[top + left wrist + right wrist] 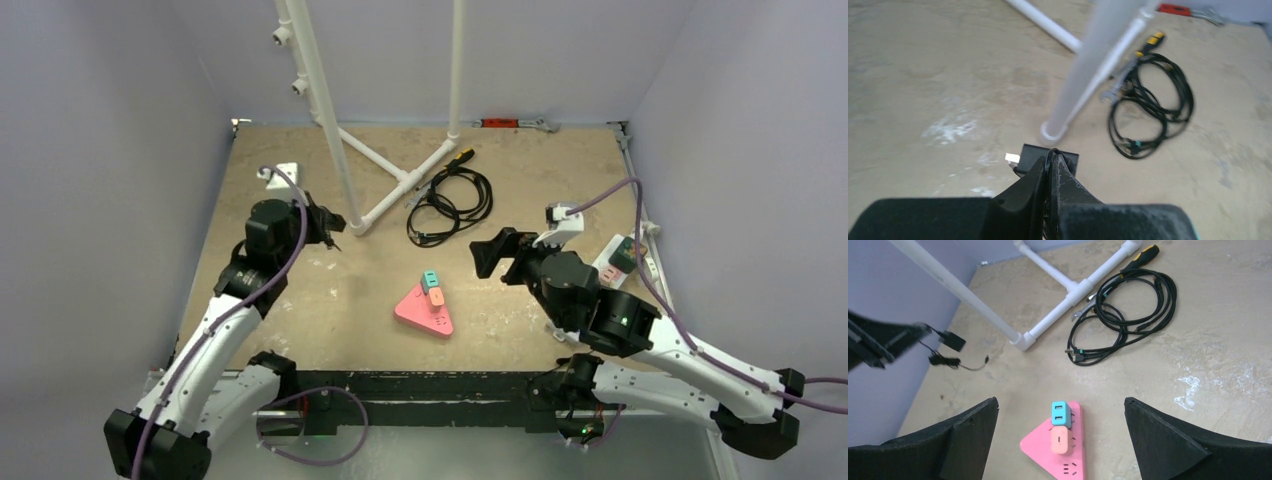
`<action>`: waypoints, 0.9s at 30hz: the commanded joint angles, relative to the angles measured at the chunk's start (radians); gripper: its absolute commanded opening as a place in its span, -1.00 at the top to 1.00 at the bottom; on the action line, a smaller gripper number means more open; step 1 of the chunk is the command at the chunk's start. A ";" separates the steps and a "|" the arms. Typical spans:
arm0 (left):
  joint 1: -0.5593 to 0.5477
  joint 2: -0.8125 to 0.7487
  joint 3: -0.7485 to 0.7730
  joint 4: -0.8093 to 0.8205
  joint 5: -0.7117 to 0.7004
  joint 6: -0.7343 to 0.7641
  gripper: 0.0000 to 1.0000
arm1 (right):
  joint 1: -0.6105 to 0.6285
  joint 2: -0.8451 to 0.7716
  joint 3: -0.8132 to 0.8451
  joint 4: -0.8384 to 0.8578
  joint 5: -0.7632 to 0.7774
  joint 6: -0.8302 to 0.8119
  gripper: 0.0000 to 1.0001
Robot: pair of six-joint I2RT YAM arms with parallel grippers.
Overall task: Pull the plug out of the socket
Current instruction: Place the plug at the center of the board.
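A pink triangular socket (421, 314) lies on the table's middle, with a teal plug (431, 280) and an orange plug (437, 296) stuck in it side by side. In the right wrist view the socket (1040, 446), teal plug (1060, 413) and orange plug (1060, 440) lie below and between my fingers. My right gripper (497, 252) (1060, 402) is open and empty, above and to the right of the socket. My left gripper (334, 226) (1053, 156) is shut on a thin black cable with a small black adapter (1034, 157) (953, 341) hanging at its tip, far left of the socket.
A white pipe frame (380, 195) stands at the back middle. A coiled black cable (450, 205) with a yellow-handled tool (462, 156) lies beside it. A white power strip (622, 258) lies by the right edge.
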 commanded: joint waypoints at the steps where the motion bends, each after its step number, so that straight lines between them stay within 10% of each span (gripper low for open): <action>1: 0.204 0.060 0.052 0.038 0.057 -0.004 1.00 | -0.001 0.032 0.044 0.035 -0.051 -0.080 -0.98; 8: 0.438 0.245 0.090 0.177 0.141 -0.074 1.00 | -0.014 0.084 0.033 0.097 -0.115 -0.132 -0.98; 27: 0.452 0.767 0.337 0.225 0.139 0.016 1.00 | -0.025 0.082 -0.036 0.179 -0.220 -0.116 -0.98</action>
